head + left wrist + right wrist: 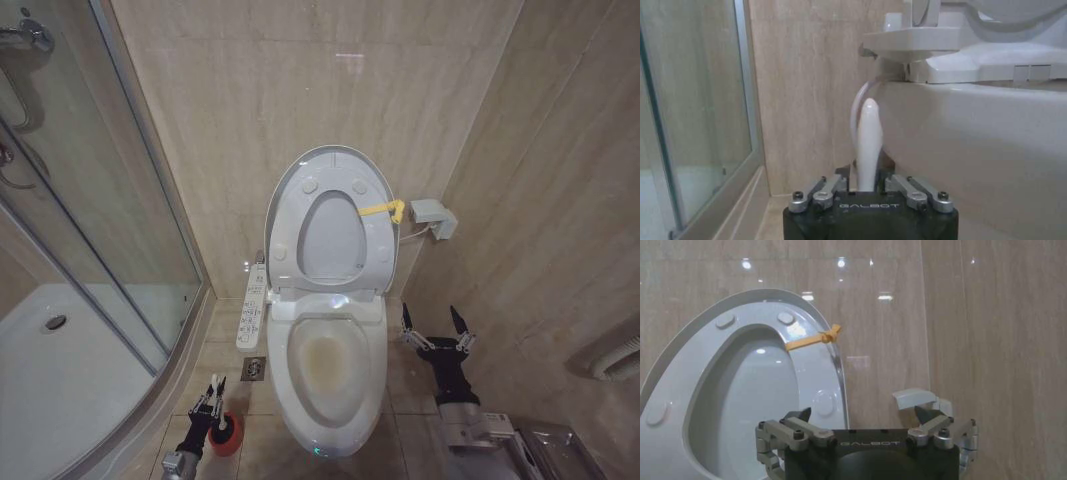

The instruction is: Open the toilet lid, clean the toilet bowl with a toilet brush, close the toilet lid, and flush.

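While the smooth oval toilet lid [330,180] stands raised, left pincer [213,388] gripping the toilet brush [867,145] stick, right pincer [437,325] spread wide.

Beige marble-look walls [250,90], glass shower enclosure [90,230], perhaps tiled floor [225,325].

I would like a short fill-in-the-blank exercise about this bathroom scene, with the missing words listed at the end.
1. The toilet lid stands ____ against the wall.
2. The left gripper is at the white handle of the toilet ____.
3. The strap tied at the lid's edge is ____ in colour.
4. The right gripper, beside the toilet bowl, has its fingers ____.

Missing words: raised; brush; yellow; open
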